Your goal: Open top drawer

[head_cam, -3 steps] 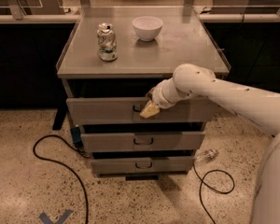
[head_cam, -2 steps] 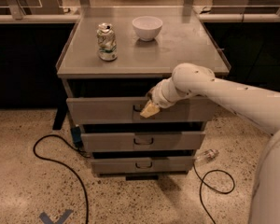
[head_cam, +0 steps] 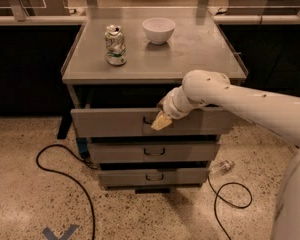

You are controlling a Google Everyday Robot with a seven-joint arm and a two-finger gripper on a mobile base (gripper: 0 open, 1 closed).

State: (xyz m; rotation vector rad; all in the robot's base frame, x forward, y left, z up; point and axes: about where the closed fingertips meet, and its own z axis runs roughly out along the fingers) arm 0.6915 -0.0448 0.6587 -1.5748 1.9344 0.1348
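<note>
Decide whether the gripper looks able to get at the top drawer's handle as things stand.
Probably yes: the gripper sits right at the handle on the front of the top drawer, and nothing stands between them.

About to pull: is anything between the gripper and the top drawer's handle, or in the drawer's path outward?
Nothing visible. The gripper is at the handle of the top drawer, and the cables lie on the floor, well below its path.
</note>
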